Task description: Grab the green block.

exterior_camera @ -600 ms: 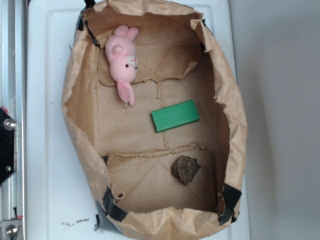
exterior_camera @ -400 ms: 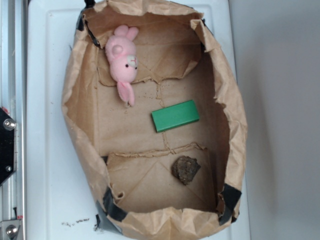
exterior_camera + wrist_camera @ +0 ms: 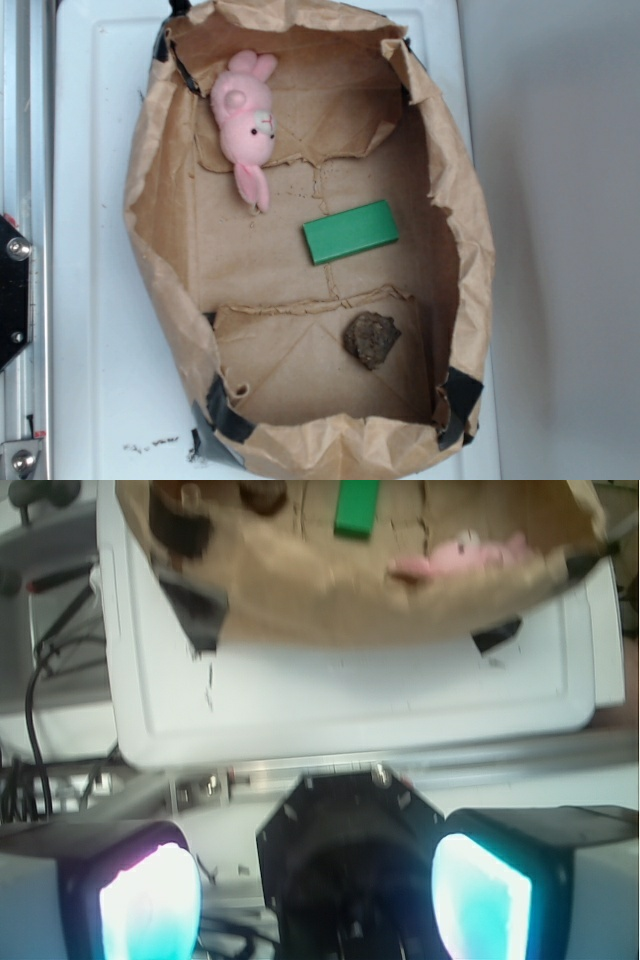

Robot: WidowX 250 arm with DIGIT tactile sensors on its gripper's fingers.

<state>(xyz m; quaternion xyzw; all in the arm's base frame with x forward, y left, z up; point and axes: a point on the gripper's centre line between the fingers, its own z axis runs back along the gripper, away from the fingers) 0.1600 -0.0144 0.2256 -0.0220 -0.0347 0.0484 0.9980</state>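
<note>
Jaws spread wide on the gripper (image 3: 318, 890), parked outside the paper bag (image 3: 160, 250). Green block (image 3: 351, 232) lies flat on the bag floor, between bunny (image 3: 246, 125) and rock (image 3: 372, 340). Risk: descending fingers snag the crumpled bag wall, dragging everything.

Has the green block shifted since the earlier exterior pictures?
No. The green block lies where it did, between the pink bunny and the brown rock on the paper bag floor.

Exterior looks straight down; wrist views bag (image 3: 340, 590) sidelong.
</note>
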